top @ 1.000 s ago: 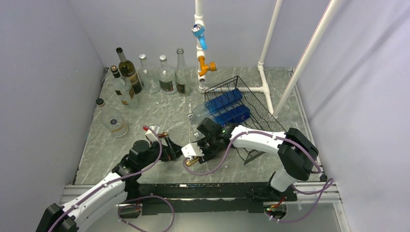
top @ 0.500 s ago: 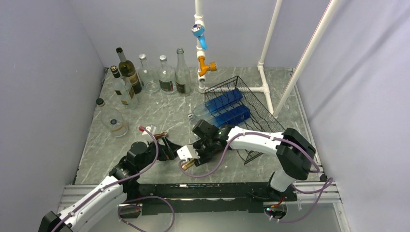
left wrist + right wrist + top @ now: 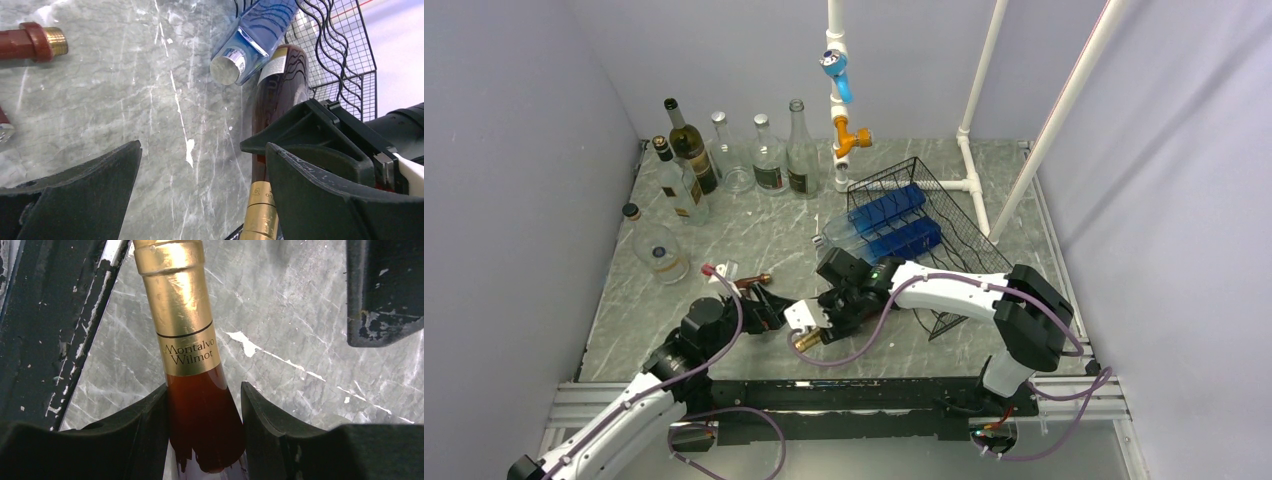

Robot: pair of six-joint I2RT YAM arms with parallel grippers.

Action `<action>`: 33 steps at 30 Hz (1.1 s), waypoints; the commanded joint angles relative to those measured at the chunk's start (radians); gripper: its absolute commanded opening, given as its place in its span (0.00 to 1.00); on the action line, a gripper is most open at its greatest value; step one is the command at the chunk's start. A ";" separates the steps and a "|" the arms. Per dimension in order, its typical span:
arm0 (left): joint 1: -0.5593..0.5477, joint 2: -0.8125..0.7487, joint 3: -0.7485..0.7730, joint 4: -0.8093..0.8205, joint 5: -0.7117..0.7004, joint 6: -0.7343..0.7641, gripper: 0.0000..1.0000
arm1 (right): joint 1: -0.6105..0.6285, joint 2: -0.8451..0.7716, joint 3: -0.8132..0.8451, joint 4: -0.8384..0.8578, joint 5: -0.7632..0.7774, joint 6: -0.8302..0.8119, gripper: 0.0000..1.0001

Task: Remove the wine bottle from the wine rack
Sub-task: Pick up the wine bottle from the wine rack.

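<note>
**Drawing the bottle straight out of the rack**

My right gripper (image 3: 204, 405) is clenched on the neck of the dark red glass wine bottle with the gold foil capsule (image 3: 187, 315), just below the foil where the glass begins to widen. The bottle lies low over the grey marble table (image 3: 754, 230), its capped end pointing at the middle of the table's near edge. In the left wrist view, wavy wires cross its far end. From that I judge the base is not yet out of the black wire-mesh wine rack (image 3: 350, 65), which sits toward the table's far right corner.

My left gripper (image 3: 202, 150) hangs released, jaws wide, just beside the neck on its left.

To do this well I want to pull along the bottle's own axis toward the near edge. I keep it level, so the base slides off the wavy tier rather than hooking a wire. The neck is smooth and tapered, so I go slowly.

A square blue transparent bottle (image 3: 255, 35) lies in the rack just beside the wine bottle's shoulder; I cannot tell whether they touch. Any sideways swing could drag it along.
</note>
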 commanded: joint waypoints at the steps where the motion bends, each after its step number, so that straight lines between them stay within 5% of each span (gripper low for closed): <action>1: -0.004 -0.042 0.026 -0.057 -0.055 -0.034 1.00 | 0.017 -0.021 0.068 -0.020 -0.100 0.104 0.00; 16: -0.004 -0.300 0.022 -0.217 -0.103 -0.168 1.00 | 0.013 -0.023 0.121 -0.024 -0.097 0.154 0.00; 33: -0.004 -0.330 0.046 -0.261 -0.109 -0.176 0.99 | 0.008 -0.008 0.168 -0.039 -0.121 0.180 0.00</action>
